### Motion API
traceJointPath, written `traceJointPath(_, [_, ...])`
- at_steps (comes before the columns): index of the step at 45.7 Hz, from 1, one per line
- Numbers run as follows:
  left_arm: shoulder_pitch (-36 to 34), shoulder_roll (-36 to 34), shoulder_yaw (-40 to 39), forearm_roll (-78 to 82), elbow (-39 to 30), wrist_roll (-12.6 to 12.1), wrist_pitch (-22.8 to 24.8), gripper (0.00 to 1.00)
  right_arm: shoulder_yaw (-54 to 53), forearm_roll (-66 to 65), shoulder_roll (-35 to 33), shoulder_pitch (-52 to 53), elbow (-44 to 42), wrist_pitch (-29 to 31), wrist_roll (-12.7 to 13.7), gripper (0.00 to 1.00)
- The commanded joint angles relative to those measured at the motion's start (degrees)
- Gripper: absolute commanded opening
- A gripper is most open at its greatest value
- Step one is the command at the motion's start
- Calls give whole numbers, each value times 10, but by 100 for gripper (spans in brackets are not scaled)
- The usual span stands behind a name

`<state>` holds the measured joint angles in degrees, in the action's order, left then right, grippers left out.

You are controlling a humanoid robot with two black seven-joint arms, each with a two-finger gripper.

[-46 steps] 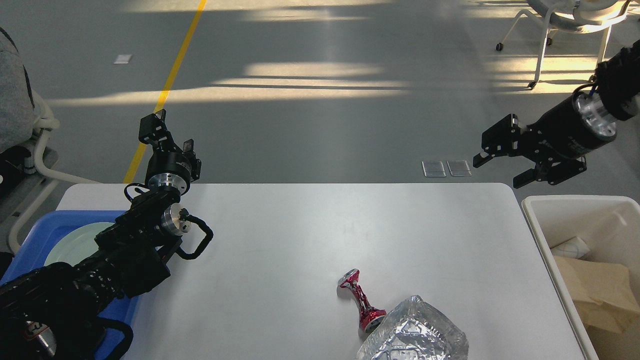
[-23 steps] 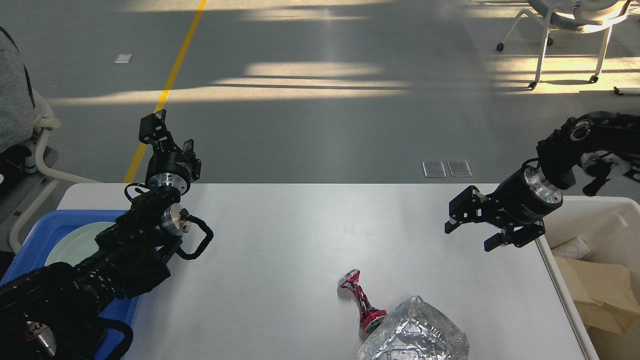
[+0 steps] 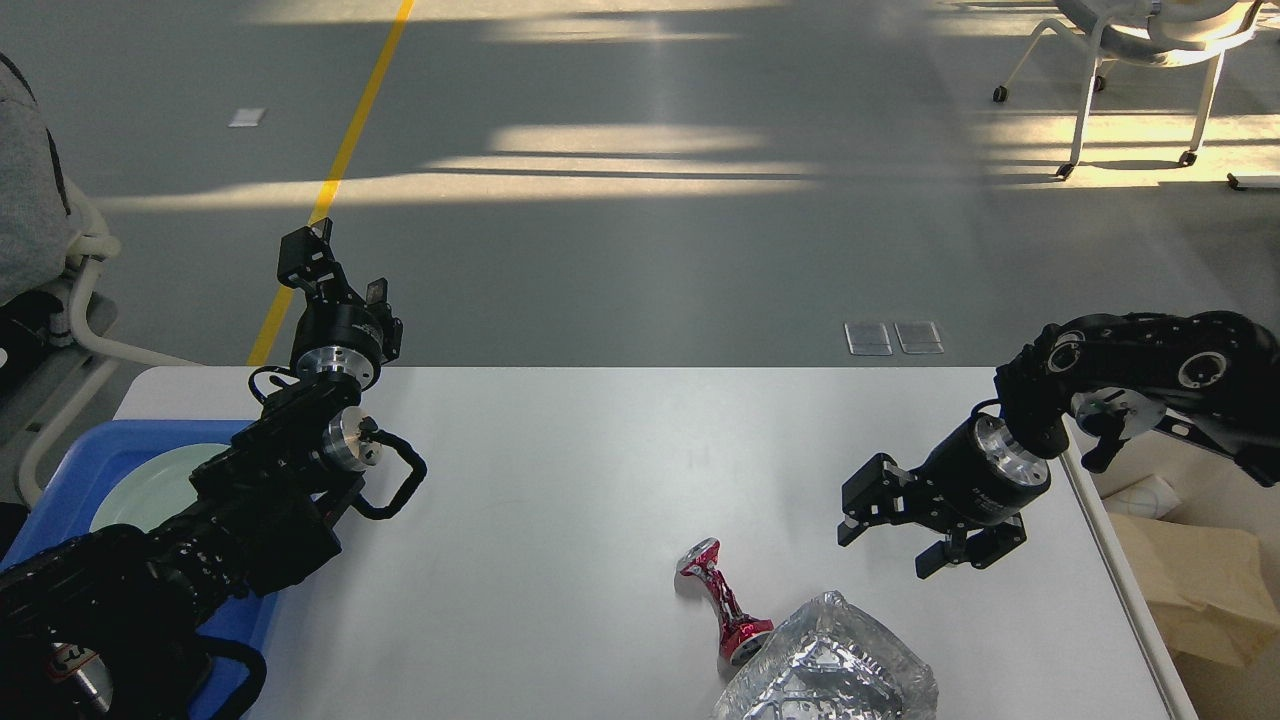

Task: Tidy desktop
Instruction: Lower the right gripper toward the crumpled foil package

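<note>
My right gripper (image 3: 882, 540) hangs over the desktop (image 3: 560, 480) with fingers apart, holding nothing.

Nearest me, a crumpled foil container (image 3: 830, 665) lies at the desktop's front edge, touching a crushed red can (image 3: 722, 598) on its side. My right gripper is just above and right of both. At far left, my left gripper (image 3: 335, 270) points up past the back edge, fingers apart, beside the blue tray (image 3: 60, 470).

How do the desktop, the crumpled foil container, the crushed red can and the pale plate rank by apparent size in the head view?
1. desktop
2. foil container, partly cut off by the frame
3. pale plate, partly hidden by the arm, so unsure against the foil
4. red can
</note>
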<state>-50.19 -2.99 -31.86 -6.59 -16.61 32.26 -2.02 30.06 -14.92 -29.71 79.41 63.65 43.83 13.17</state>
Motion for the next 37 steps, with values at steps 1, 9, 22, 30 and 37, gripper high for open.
traceJointPath(1, [0, 0, 0, 0, 0, 0, 0, 96, -19, -23, 5, -21, 2, -3, 0, 87])
traceJointPath(9, [0, 0, 0, 0, 0, 0, 0, 96, -65, -50, 5, -54, 9, -4, 0, 86])
traceJointPath(22, [0, 0, 0, 0, 0, 0, 0, 96, -140, -78, 6, -109, 10, -4, 0, 86])
traceJointPath(30, [0, 0, 0, 0, 0, 0, -1, 96, -196, -127, 6, -150, 6, -11, 0, 86])
traceJointPath(37, [0, 0, 0, 0, 0, 0, 0, 96, -216, -153, 4, -164, 1, -23, 0, 86])
